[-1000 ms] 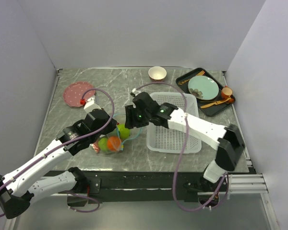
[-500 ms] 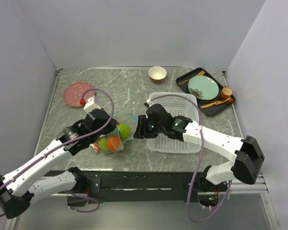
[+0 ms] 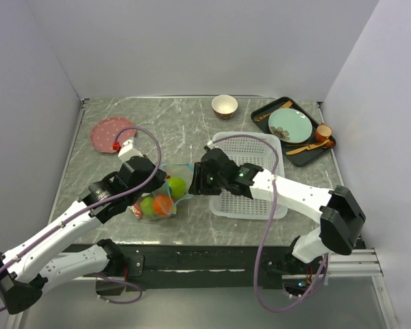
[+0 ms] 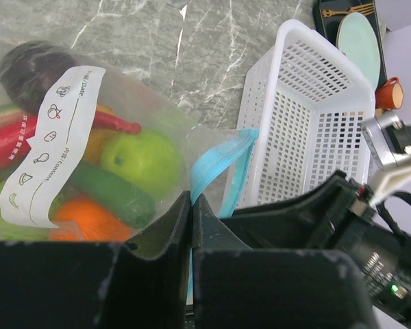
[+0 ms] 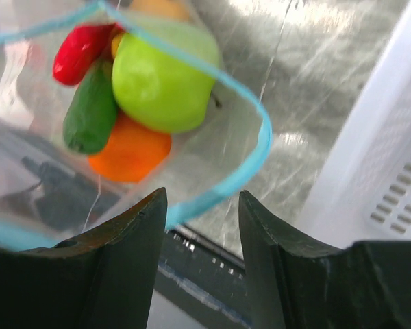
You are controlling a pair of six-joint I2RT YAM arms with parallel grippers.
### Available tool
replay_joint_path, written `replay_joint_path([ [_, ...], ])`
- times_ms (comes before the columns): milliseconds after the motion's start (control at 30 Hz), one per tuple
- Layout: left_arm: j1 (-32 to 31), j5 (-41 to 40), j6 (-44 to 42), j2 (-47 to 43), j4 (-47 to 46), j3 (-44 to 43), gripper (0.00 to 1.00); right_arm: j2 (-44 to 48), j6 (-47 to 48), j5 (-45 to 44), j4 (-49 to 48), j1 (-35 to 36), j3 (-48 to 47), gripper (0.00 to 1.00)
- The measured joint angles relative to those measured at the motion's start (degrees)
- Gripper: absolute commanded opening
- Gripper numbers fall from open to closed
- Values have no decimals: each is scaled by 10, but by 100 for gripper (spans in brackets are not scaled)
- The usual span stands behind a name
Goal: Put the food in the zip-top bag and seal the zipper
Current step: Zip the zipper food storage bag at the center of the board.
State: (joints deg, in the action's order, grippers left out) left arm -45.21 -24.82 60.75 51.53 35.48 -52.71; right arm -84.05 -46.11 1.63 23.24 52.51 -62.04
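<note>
Top view, bag: the bag [image 3: 162, 199] lay on the table [image 3: 185, 123] just left of the white basket [image 3: 250, 200], with the food [image 3: 163, 203] already inside.
Top view, tools: the left gripper [image 3: 167, 182] and the right gripper [image 3: 196, 181] met at the bag's mouth; the state of their jaws could not be told from here.
Left wrist view, tool: the left gripper [image 4: 192, 209] had its fingers pressed together, apparently pinching the bag's mouth edge where the zipper [image 4: 216, 164] ran down to them.
Left wrist view, contents: a green apple [image 4: 141, 162], a red chili [image 4: 14, 140], an orange [image 4: 82, 214] and a dark piece [image 4: 29, 67] showed through the film.
Right wrist view, tool: the right gripper [image 5: 203, 223] had its fingers apart, the zipper [image 5: 250, 161] crossing the gap unclamped.
Right wrist view, mouth: it gaped in a wide loop, unsealed.
Handling, judged: thin, limp, slippery film; light load that could roll out if tipped.
Hold, judged: the stiffer zipper strip, pinched flat and run along its length.
</note>
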Motion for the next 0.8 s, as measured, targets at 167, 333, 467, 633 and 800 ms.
replay_joint_path([
  [167,0,0,0,0,4,0,8,-37,8,-14,2,-4,-17,51],
  [333,0,-1,0,0,10,0,9,-44,8,-21,5,-7,-17,34],
  [467,0,-2,0,-1,10,0,10,-44,12,-28,5,-7,-19,17],
  [633,0,-3,-1,-1,12,0,9,-44,24,-33,8,-7,-33,8],
  [800,0,10,-6,9,3,0,9,-43,39,-21,-3,-7,-46,8],
])
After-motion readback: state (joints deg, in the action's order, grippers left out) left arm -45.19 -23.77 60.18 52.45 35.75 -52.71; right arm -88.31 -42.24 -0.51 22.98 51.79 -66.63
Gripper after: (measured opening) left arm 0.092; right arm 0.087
